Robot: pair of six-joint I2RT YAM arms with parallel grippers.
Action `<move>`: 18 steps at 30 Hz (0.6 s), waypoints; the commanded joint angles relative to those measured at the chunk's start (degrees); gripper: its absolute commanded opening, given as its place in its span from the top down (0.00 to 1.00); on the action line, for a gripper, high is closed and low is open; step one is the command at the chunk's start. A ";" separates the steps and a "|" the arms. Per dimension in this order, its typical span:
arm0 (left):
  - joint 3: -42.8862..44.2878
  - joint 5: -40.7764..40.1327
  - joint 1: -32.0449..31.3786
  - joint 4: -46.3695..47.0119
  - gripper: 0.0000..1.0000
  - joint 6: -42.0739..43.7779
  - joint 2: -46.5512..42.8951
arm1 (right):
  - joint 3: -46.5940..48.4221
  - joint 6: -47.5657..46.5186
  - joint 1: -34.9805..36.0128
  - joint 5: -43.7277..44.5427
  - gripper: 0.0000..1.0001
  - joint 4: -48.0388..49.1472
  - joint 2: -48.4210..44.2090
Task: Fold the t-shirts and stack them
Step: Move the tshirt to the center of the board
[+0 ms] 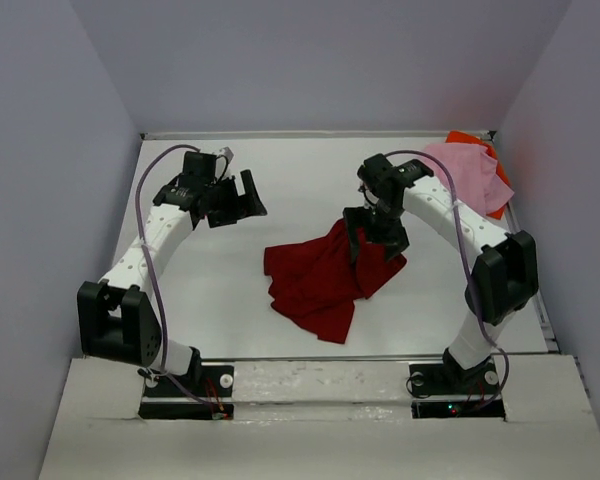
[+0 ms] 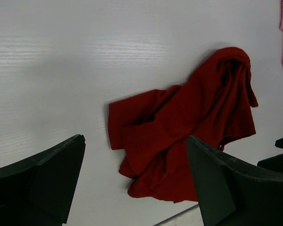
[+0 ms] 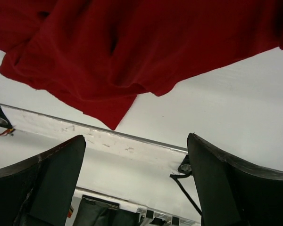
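Right claw point(image 1: 375, 242) hangs spread wide over crumpled dark red t-shirt point(image 1: 315, 285).

1 dark red t-shirt point(image 1: 325, 280) at centre frame, 1 light pink t-shirt point(image 1: 465, 170) and 1 orange t-shirt point(image 1: 464, 137) upper right: 3 shirts. 2 grippers: left gripper point(image 1: 235, 200), right gripper point(image 1: 375, 240).

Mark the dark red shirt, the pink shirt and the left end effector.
dark red shirt point(image 1: 320, 280): top external view, middle of the crumpled cloth.
pink shirt point(image 1: 467, 172): top external view, centre of its visible cloth.
left end effector point(image 1: 238, 205): top external view, midway between its open fingertips.
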 commanded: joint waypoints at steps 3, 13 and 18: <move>0.38 3.30 -1.54 -2.44 0.02 1.66 1.87 | -8.38 0.52 -1.22 3.05 0.08 8.95 -7.32; -0.85 3.56 -1.72 -1.30 0.01 0.16 2.31 | -6.74 0.96 -1.22 -0.64 0.09 13.26 -2.76; -1.12 3.73 -1.89 -1.38 0.01 0.51 2.57 | -3.66 0.35 -1.22 -1.17 0.15 16.33 2.52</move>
